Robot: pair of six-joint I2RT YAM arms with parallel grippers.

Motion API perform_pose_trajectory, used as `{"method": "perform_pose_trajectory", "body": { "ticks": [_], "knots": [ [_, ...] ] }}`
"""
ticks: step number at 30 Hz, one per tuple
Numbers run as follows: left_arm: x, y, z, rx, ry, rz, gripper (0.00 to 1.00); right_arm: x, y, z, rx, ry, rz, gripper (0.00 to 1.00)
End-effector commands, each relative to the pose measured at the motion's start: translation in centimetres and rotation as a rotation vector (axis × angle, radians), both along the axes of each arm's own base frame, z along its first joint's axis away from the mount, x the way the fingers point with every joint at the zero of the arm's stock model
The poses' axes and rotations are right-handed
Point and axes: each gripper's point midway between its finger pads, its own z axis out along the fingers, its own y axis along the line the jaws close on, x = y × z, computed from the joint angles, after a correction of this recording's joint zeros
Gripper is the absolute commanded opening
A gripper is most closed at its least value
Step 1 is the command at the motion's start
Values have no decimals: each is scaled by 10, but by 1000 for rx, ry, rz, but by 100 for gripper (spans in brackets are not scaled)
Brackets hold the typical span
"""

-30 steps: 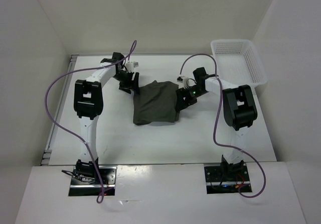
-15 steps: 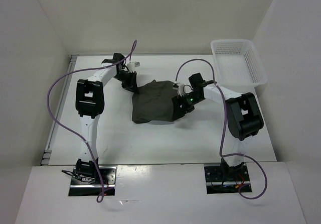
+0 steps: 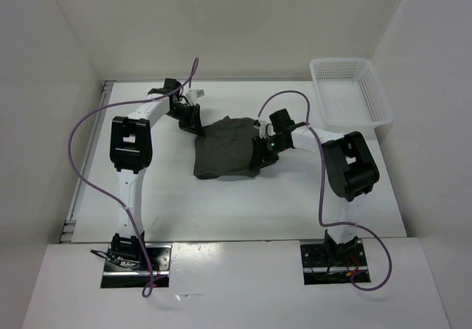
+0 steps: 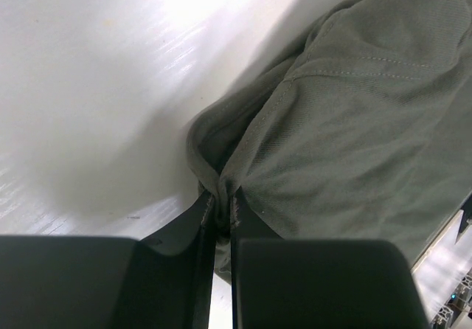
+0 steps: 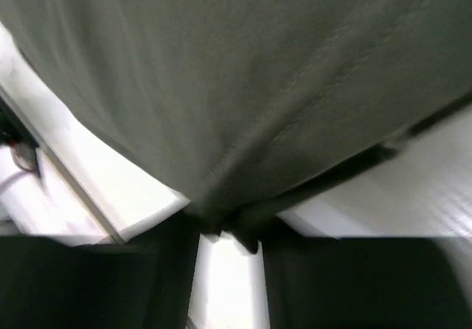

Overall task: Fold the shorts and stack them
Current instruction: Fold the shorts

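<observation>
Left pincer (image 4: 218, 209), closed on the shorts' (image 3: 225, 150) upper-left corner; right pincer (image 5: 230, 233), closing on their right edge. The paired grips probably serve to lift a fold over mid-desk (image 3: 221, 205).

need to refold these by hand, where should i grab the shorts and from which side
Pinch the shorts at the rolled hem on their far-left corner, coming in low from the left. The cloth lies mostly flat and limp, so only that raised seam edge gives jaws a lip.
</observation>
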Motion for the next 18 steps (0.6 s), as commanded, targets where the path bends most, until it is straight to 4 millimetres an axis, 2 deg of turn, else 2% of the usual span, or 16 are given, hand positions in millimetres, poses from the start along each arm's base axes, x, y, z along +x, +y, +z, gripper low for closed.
{"method": "perform_pose_trajectory", "body": {
  "ticks": [1, 3, 4, 5, 6, 7, 9, 13, 15, 16, 17, 18],
  "knots": [
    [6, 6, 12, -32, -47, 6, 11, 6, 3, -4, -27, -22, -25, 17],
    [13, 12, 17, -25, -68, 18, 10, -1, -3, -1, -48, -58, 46, 3],
    [20, 21, 15, -2, -78, 40, 10, -7, -8, -4, -61, -67, 82, 0],
    [25, 22, 14, 8, -86, 44, 9, -12, -11, -1, -64, -106, 146, 0],
    [33, 23, 25, 14, -117, 48, 9, -27, -17, -4, -72, -81, 186, 0],
    [37, 30, 22, 29, -114, 64, 9, -33, -19, -4, -69, -80, 215, 0],
    [44, 31, 26, 37, -135, 69, 9, -43, -20, -5, -55, -74, 243, 0],
    [45, 27, 27, 36, -138, 60, 9, -40, -15, 7, -25, -97, 269, 0],
    [45, 27, 27, 36, -138, 59, 12, -35, -16, 4, -39, -107, 284, 1],
    [45, 27, 27, 36, -138, 59, 15, -35, -16, 3, -40, -114, 292, 8],
    [44, 21, 27, 35, -138, 49, 19, -31, -16, 5, -47, -127, 289, 22],
    [44, 21, 32, 35, -147, 49, 23, -27, -15, 5, -48, -136, 297, 56]
  ]
}}
